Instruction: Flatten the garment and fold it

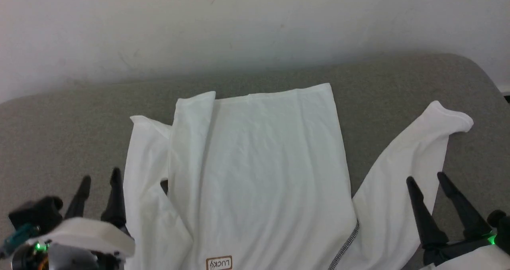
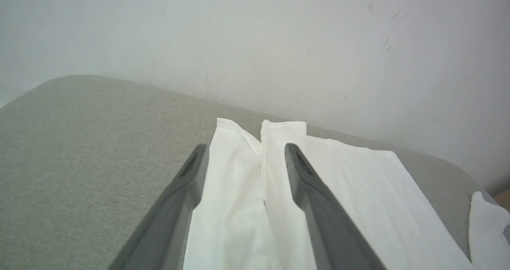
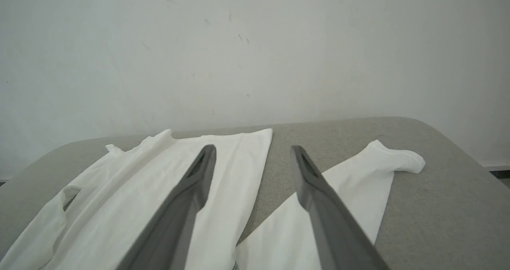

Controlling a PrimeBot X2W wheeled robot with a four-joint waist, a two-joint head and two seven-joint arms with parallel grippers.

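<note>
The white long-sleeved garment (image 1: 263, 166) lies spread on the grey surface, hem toward the wall, its brown-bordered label (image 1: 218, 263) at the near edge. Dark zigzag stitching (image 1: 346, 246) runs along the right shoulder seam. One sleeve (image 1: 402, 170) stretches out to the right; the other sleeve (image 1: 149, 182) lies folded alongside the body's left edge. My left gripper (image 1: 100, 178) hovers open beside that left sleeve (image 2: 235, 198). Over the lower part of the right sleeve (image 3: 358, 182), my right gripper (image 1: 426, 179) stands open. Neither holds anything.
The grey fabric-covered surface (image 1: 59, 142) ends at a pale wall (image 1: 255, 22) behind the garment. Its rounded right corner (image 1: 478, 68) lies just beyond the right sleeve's cuff. Bare grey surface extends to the left of the garment.
</note>
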